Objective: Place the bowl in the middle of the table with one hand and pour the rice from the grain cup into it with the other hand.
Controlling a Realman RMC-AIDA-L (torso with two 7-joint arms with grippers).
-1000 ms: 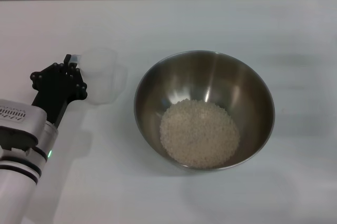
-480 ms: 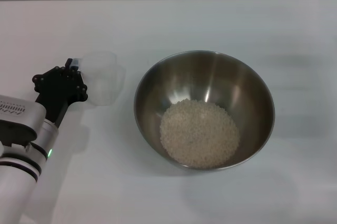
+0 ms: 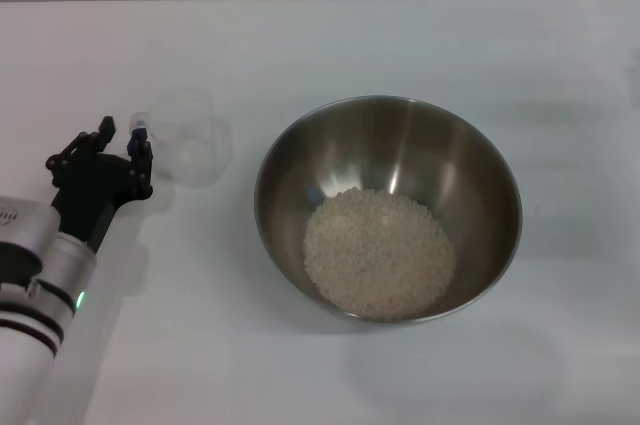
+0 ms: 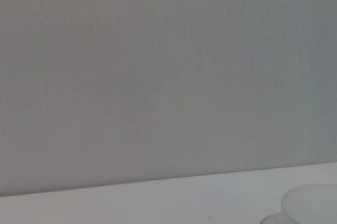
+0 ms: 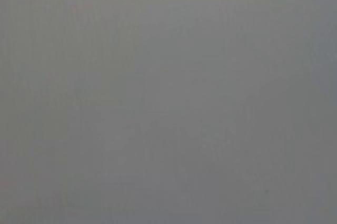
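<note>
The rice (image 3: 379,253) is lying heaped in the bowl (image 3: 300,155) mid-desk (image 3: 420,35); the emptied grain cup (image 3: 186,136) is standing beside the left end effector (image 3: 118,140), fingers apart; little seems left.

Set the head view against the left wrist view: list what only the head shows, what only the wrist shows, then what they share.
Only the head view shows the bowl with the rice heaped inside, and the left gripper, jaws open and apart from the cup beside it. Only the left wrist view is filled mostly by the plain grey backdrop beyond the table's far edge. Both show the white table and the grain cup, standing upright and apparently empty; the wrist view catches only part of its rim. The right gripper appears in neither.
</note>
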